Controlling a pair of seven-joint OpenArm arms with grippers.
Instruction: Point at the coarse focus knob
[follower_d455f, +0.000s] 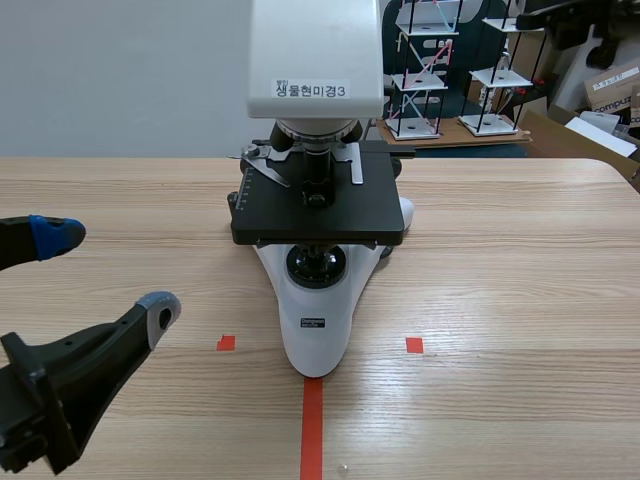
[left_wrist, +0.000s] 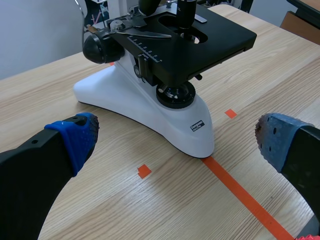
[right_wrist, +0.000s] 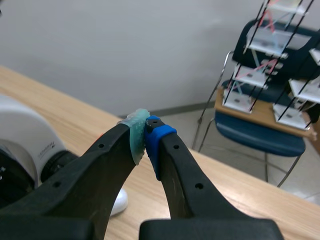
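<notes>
We see a white-and-black microscope (follower_d455f: 316, 250) standing at the middle of the wooden desk (follower_d455f: 520, 300). Its head is toward the far edge, and its narrow foot points at the near edge, where it meets the orange-red tape line (follower_d455f: 312, 430).

The coarse focus knob (left_wrist: 97, 47) is the large black round knob on the side of the microscope's body, low behind the black stage (left_wrist: 200, 35). We make it out in the left wrist view, well ahead of that arm's fingers.

The left gripper (follower_d455f: 108, 272) hangs over the desk's near left corner, apart from the microscope. Its jaws are spread wide, with one blue pad (left_wrist: 75, 137) and its partner far apart. They frame the microscope's foot without touching it, and they grip nothing.

The right gripper (right_wrist: 146, 137) is raised above the desk beside the microscope's white body. Its jaws are closed, the grey-green pad pressed flat against the blue one with only each other between them. It touches neither the knob nor the desk.
</notes>
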